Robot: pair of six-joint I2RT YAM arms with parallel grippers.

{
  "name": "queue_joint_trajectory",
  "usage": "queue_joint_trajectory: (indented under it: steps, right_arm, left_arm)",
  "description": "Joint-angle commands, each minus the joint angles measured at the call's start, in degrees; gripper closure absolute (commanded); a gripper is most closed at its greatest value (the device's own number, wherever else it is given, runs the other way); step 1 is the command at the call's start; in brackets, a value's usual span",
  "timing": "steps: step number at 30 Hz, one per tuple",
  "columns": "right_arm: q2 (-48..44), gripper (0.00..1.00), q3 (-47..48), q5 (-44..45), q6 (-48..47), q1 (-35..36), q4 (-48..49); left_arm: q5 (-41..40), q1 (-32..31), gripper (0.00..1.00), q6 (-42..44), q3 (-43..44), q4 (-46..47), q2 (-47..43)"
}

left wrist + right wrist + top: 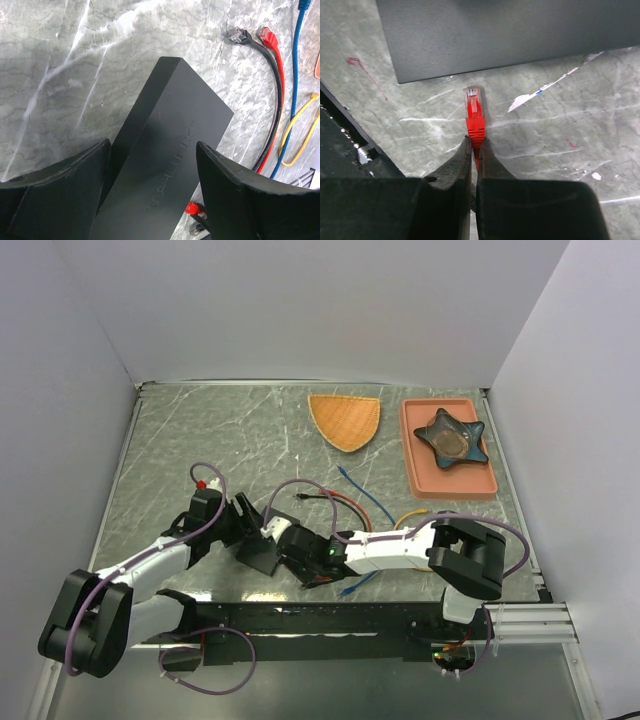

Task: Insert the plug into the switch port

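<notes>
Right end effector clenched on red plug, tip pointing 12 o'clock, just short of box. Left end effector straddles box; grip cannot be told.

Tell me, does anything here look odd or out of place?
The black box lies at a slant to the table, and loose cables sprawl beside it. The right end effector pinches a red plug short of the box.
</notes>
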Motion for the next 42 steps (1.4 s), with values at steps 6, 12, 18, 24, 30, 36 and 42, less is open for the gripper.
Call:
queue_joint_trajectory:
  steps: [6,12,18,24,30,36,42]
  right_arm:
    - [-3.8,1.0,-2.0,5.4,3.8,1.6,3.8]
    - [-3.6,1.0,-1.8,6.3,3.9,1.8,4.0]
    - [-2.1,1.0,-1.0,6.1,3.8,2.5,3.9]
    - [-2.2,1.0,-0.8,6.8,3.9,3.0,4.4]
    - [-1.4,1.0,-0.1,7.1,3.8,3.1,4.5]
    - [-0.4,1.0,0.1,8.1,3.9,3.1,5.4]
    - [0.7,1.0,1.3,8.2,3.7,3.0,5.8]
  left_arm:
    - [-0.8,-0.3,0.27,0.0,-2.0,0.3,1.9]
    - [-0.5,-0.3,0.27,-0.2,-2.2,1.1,2.2]
    - [0.1,-0.3,0.27,-0.4,-2.5,1.8,2.5]
    - [0.3,-0.3,0.27,-0.4,-2.8,2.2,2.9]
    - [0.4,-0.3,0.28,-0.4,-3.0,2.3,3.1]
    - [0.8,-0.3,0.28,-0.5,-3.2,2.9,3.1]
    - [1.1,-0.4,0.28,-0.5,-3.4,3.3,3.3]
